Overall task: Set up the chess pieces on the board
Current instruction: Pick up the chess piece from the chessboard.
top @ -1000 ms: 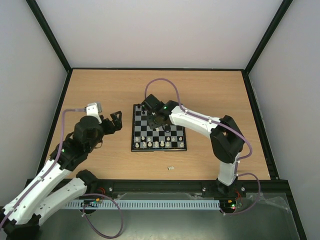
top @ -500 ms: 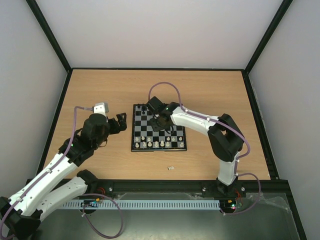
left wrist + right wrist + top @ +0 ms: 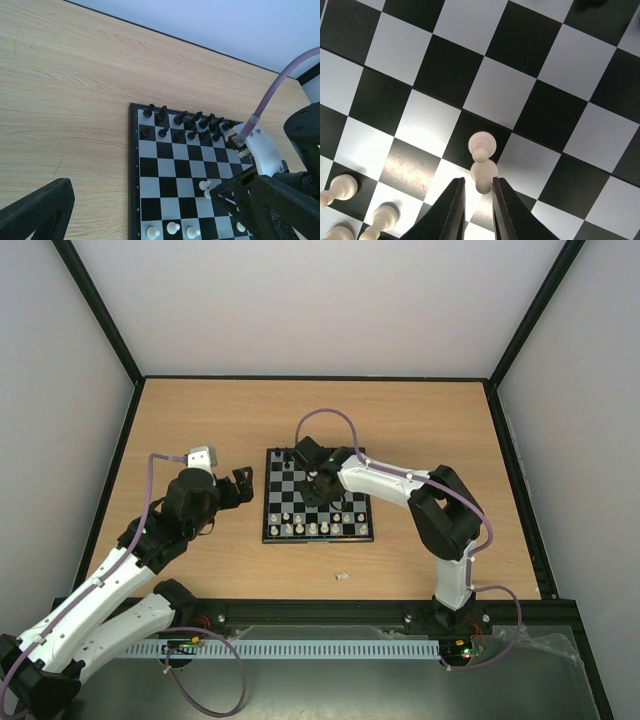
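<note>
The board (image 3: 276, 532) lies mid-table, with black pieces (image 3: 185, 125) in its two far rows and white pieces (image 3: 315, 527) along its near rows. My right gripper (image 3: 318, 485) hangs over the board's middle. In the right wrist view its narrow jaws (image 3: 478, 182) are open around a white pawn (image 3: 483, 172) standing on the board. A second white pawn (image 3: 481, 146) stands right next to it on a black square. My left gripper (image 3: 240, 485) is open and empty, just left of the board. Its fingers (image 3: 37, 210) frame the board (image 3: 134, 200) in the left wrist view.
One small cream piece (image 3: 341, 576) lies on the wooden table in front of the board's near edge. Black frame rails and grey walls enclose the table. The right arm's purple cable (image 3: 280, 95) arches over the board's far right corner.
My left arm has swung forward and right, bringing its open gripper closer to the board's left edge. My right gripper has shifted slightly over the board's middle, open around the pawn.
</note>
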`<move>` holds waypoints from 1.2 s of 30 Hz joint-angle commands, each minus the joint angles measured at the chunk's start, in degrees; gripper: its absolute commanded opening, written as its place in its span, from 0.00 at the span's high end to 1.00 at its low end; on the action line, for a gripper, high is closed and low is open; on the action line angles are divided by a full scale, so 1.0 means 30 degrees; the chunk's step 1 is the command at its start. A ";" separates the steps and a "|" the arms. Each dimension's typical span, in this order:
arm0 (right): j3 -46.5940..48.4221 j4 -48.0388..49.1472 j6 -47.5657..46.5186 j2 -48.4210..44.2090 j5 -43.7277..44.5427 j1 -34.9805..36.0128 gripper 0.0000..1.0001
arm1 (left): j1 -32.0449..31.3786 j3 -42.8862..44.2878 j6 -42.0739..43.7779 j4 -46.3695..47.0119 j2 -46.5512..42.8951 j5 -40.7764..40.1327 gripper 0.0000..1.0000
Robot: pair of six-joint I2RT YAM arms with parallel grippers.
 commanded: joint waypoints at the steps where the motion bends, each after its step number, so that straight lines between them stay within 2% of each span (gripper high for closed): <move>1: -0.0257 -0.0193 -0.0171 0.0556 -0.0218 0.0077 0.84 | 0.0022 -0.0158 -0.0010 0.0171 -0.0221 -0.0047 0.01; 8: -0.0229 -0.0063 -0.0186 0.0814 -0.0306 0.0081 0.85 | 0.0015 -0.0060 0.0017 -0.0139 -0.0629 -0.0206 0.01; 11: -0.0106 -0.0205 -0.0216 0.0841 -0.0307 0.0096 0.90 | 0.0029 -0.0046 0.0048 -0.0064 -0.0684 -0.0223 0.00; 17: -0.0383 -0.0322 -0.0187 0.0099 -0.0300 0.0094 0.94 | 0.0036 -0.0082 -0.0054 -0.0186 -0.0636 -0.0165 0.01; 36: -0.3120 -0.0693 0.0740 -0.3506 0.0250 0.1035 0.94 | 0.0022 -0.0164 -0.0218 -0.0144 -0.0814 0.0071 0.00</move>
